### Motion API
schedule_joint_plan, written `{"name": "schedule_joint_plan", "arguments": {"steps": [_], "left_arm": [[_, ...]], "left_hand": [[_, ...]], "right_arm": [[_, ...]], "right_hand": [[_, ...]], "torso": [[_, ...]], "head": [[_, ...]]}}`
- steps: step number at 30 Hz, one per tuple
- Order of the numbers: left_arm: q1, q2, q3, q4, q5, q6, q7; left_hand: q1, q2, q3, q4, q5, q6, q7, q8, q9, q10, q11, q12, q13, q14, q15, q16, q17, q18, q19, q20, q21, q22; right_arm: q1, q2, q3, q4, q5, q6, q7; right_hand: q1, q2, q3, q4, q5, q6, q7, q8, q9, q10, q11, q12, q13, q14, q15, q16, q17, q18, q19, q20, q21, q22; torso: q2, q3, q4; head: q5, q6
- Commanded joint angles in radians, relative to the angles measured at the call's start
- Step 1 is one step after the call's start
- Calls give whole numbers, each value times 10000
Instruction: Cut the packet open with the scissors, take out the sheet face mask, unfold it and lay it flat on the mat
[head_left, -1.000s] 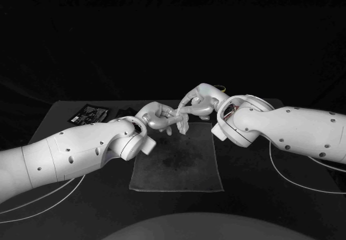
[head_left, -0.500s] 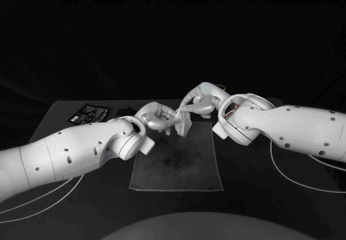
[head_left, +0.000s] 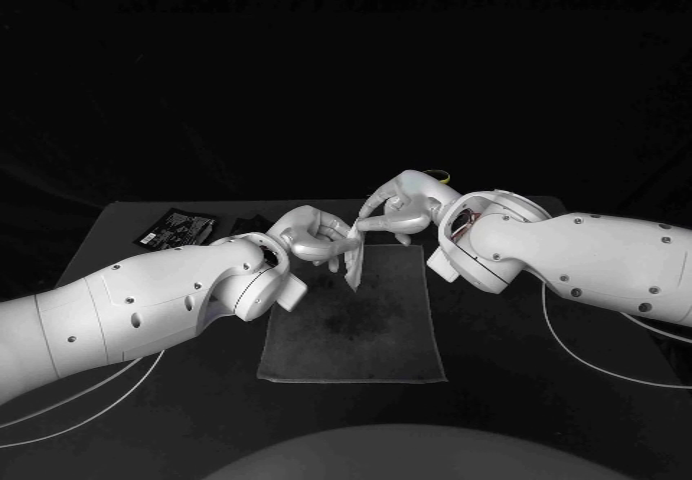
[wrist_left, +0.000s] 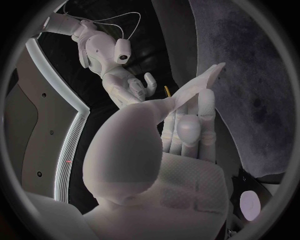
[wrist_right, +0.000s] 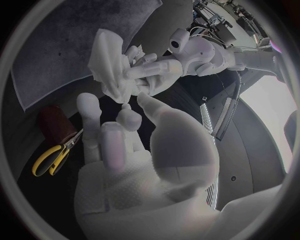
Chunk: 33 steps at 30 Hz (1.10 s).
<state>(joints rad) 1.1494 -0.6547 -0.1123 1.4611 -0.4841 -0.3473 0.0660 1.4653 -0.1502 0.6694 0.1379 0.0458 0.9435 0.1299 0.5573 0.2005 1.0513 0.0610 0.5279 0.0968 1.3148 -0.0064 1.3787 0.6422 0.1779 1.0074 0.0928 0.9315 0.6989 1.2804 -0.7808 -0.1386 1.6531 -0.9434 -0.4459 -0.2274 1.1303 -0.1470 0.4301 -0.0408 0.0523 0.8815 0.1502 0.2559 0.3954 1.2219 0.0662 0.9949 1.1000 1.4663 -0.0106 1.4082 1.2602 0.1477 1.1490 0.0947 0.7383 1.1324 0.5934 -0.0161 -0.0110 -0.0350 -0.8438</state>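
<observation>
At mid-frame over the mat (head_left: 349, 340), the left hand (head_left: 320, 237) is pinching the folded sheet face mask (head_left: 355, 267) while the right hand (head_left: 397, 211), fingers spread empty, is letting go, stalling the unfolding.

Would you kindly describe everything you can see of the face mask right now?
The face mask is a pale, thin, cloth-like sheet, folded into a crumpled bundle and not yet spread. The left hand holds it by its upper part, so it hangs nearly edge-on over the far end of the dark mat. The right hand reaches in beside it with fingers apart, seemingly not gripping it.
</observation>
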Motion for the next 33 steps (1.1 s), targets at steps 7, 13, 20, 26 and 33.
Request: {"name": "schedule_joint_plan", "arguments": {"steps": [7, 13, 20, 26, 33], "left_arm": [[13, -214, 69, 96, 227, 768, -101], [70, -419, 141, 235, -8, 1411, -251], [252, -661, 184, 364, -414, 2628, -506], [368, -817, 192, 364, -564, 3016, -578], [402, -916, 194, 385, -599, 3263, -583]], "left_hand": [[-249, 12, 267, -146, 33, -60, -60, 146, 439, 99, -18, 120, 64, 73, -34, 52, 43, 63, -19, -50, 96, 44], [-300, 17, 326, -187, 32, -84, -62, 161, 465, 117, -23, 149, 83, 75, -39, 52, 45, 62, -22, -54, 106, 53], [-355, 39, 410, -243, 31, -126, -61, 172, 497, 99, -22, 164, 99, 58, -41, 41, 10, 60, -32, -58, 116, 64], [-378, 39, 425, -256, 30, -140, -59, 175, 508, 88, -20, 165, 103, 43, -40, 33, -17, 58, -40, -57, 116, 66], [-421, 54, 453, -273, 29, -168, -56, 181, 527, 65, -16, 166, 109, 24, -35, 25, -34, 55, -56, -54, 115, 70]], "right_arm": [[-294, -262, -22, -120, 753, 633, 490], [-503, -346, -36, -271, 1071, 702, 702], [-871, -410, -46, -642, 2101, 561, 1527], [-1258, -297, -68, -1023, 3475, 430, 2769], [-1660, -48, -110, -1309, 4310, 637, 3629]], "right_hand": [[21, -231, -507, 212, 44, -291, 87, -125, -116, -312, 85, -155, -305, -64, 142, -132, -257, 202, -236, 125, -498, -242], [90, -264, -656, 260, 45, -377, 115, -154, -146, -396, 111, -168, -383, -98, 168, -151, -305, 221, -282, 156, -617, -296], [152, -255, -774, 309, 36, -449, 141, -175, -170, -417, 136, -104, -392, -132, 191, -171, -353, 243, -350, 180, -762, -363], [539, -9, -847, 303, 24, -424, 150, -120, -187, -331, 143, 206, -286, -171, 208, -162, -376, 259, -389, 212, -871, -397], [912, 186, -877, 206, 2, -214, 107, -47, -220, 81, 106, 915, 176, -61, 183, 19, -114, 211, -188, 196, -583, -221]], "torso": [[-1, 4, -2], [-1, 1, 4], [4, -1, 5], [1, 10, 2], [7, 15, 0]], "head": [[-22, -12], [-42, -1], [-69, 0], [-86, 6], [-161, -9]]}}
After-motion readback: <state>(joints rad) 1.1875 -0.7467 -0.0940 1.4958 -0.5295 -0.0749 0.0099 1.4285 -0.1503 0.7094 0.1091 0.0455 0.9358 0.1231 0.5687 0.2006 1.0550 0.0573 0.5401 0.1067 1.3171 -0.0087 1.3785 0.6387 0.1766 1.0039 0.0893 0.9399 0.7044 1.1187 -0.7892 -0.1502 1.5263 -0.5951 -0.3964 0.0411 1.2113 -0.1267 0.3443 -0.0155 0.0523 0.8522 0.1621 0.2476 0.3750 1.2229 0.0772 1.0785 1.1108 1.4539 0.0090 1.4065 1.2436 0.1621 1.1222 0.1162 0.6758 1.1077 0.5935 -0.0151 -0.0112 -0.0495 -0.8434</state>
